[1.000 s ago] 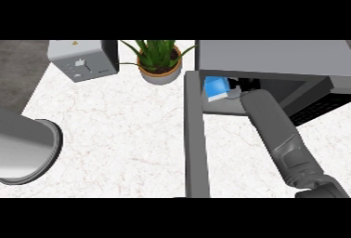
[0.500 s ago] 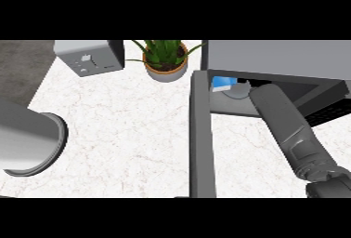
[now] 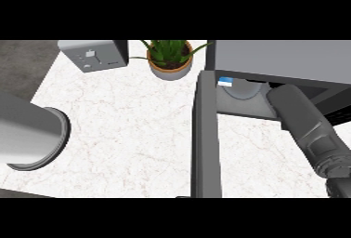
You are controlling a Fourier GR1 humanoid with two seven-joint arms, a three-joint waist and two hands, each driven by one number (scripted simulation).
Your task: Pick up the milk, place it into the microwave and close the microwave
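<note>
Since the earlier frame, the right forearm had pushed deeper into the microwave. Its hand lay hidden, fingers impossible to judge. Inside sat the milk, near the open door; withdrawing might topple it.

You're looking down on a white marble counter with faint reddish veining. At its far left corner stands a grey toaster, and just to its right a potted plant in a terracotta pot, its green leaves spreading out. On the right side you see the microwave sitting on the counter, its door swung open toward you and seen edge-on as a long grey bar across the marble. Beyond the counter's left edge you find dark grey floor.
</note>
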